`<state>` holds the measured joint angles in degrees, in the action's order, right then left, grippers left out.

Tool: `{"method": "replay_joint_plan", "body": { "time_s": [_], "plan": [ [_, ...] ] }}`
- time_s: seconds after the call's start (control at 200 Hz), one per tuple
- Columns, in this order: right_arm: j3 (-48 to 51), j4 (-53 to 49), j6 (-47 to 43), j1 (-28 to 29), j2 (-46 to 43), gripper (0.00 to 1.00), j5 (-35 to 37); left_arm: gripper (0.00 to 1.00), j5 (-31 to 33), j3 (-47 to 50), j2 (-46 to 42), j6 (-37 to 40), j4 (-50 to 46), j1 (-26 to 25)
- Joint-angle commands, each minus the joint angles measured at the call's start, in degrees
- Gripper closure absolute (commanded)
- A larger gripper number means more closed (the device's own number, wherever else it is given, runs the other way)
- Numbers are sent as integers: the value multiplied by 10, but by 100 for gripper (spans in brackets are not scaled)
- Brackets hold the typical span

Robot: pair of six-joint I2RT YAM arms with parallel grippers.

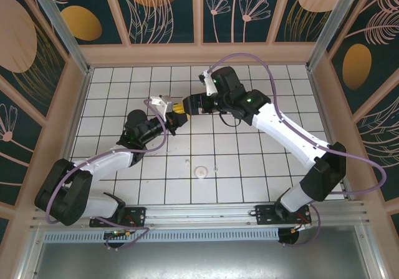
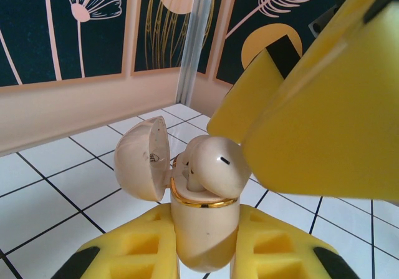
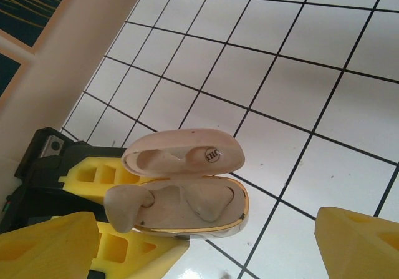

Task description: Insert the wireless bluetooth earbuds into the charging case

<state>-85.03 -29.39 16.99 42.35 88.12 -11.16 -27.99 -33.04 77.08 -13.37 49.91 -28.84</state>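
White tiled table point(image 1: 249, 160) lies under the left gripper point(image 2: 202, 257), whose jaws are clamped on the upright charging case point(image 2: 202, 226), lid open. One earbud point(image 2: 218, 163) sits tilted, half in its socket. The right gripper point(image 3: 206, 248), jaws wide apart, should nudge it gently straight down, clear of the lid

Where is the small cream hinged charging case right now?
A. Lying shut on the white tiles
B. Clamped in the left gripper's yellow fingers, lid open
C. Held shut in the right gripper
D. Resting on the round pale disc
B: the left wrist view shows the small cream hinged charging case upright in the left gripper, lid swung open, a pale rounded earbud poking from it. The right gripper stands open, around nothing.
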Motion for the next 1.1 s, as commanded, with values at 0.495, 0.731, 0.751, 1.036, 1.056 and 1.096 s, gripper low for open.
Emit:
{"method": "replay_joint_plan", "body": {
  "time_s": [0.495, 0.731, 0.751, 1.036, 1.056, 1.096],
  "plan": [
    [30, 13, 31, -34, -11, 11, 3, 86, -11, -15, -13, -5, 32, -4],
    [45, 17, 43, -46, -19, 11, -2, 86, -11, -15, -16, -3, 31, -4],
    [47, 19, 44, -47, -20, 12, -3, 86, -11, -15, -17, -3, 31, -4],
    [59, 21, 45, -52, -30, 12, -11, 86, -10, -17, -16, -3, 31, -4],
    [60, 21, 45, -52, -31, 12, -11, 86, -10, -17, -16, -3, 31, -4],
    [61, 21, 45, -52, -32, 12, -10, 86, -10, -17, -15, -3, 31, -4]
  ]
}}
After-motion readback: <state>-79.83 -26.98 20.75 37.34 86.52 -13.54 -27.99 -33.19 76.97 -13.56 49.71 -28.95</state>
